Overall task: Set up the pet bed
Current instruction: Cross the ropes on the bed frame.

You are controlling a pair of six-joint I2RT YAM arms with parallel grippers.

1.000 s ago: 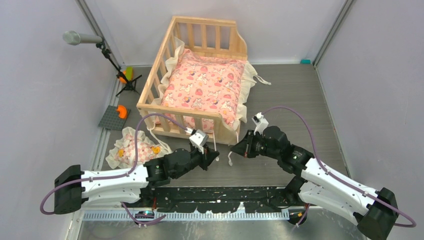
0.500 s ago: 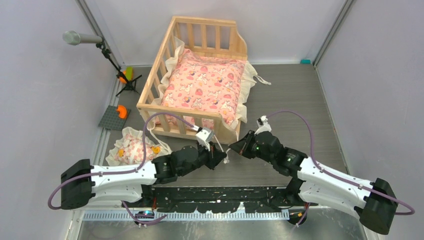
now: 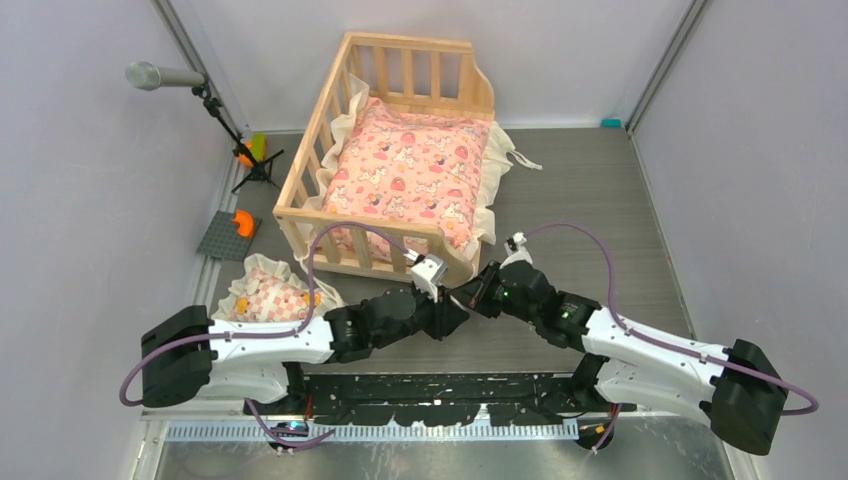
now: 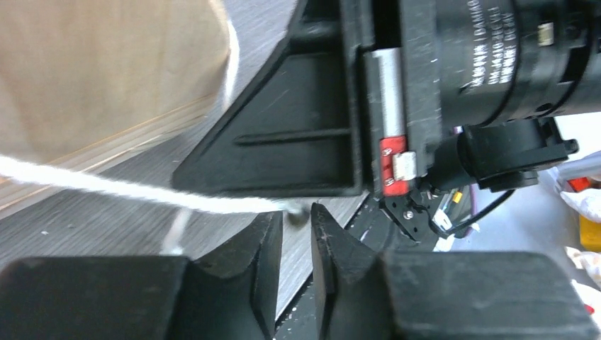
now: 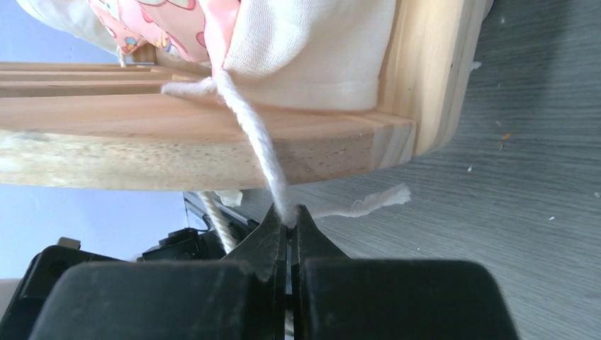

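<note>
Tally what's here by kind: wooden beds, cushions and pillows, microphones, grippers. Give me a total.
Wooden beds: 1, the pet bed
Cushions and pillows: 2, the large cushion in the bed and the small pillow on the table outside it
Microphones: 1, the microphone
Grippers: 2, the left gripper and the right gripper, which pinches a cord
Total: 6

The left fingers (image 4: 262,241) stand slightly parted, and the grey desk (image 4: 92,227) shows through the narrow gap. A white cord (image 4: 106,185) runs in from the left and ends right at their tips, not clearly pinched. Just beyond them is the right arm (image 4: 298,134), black, with a red tag (image 4: 392,147). Pale wood of the pet bed (image 4: 92,71) fills the far left.
</note>
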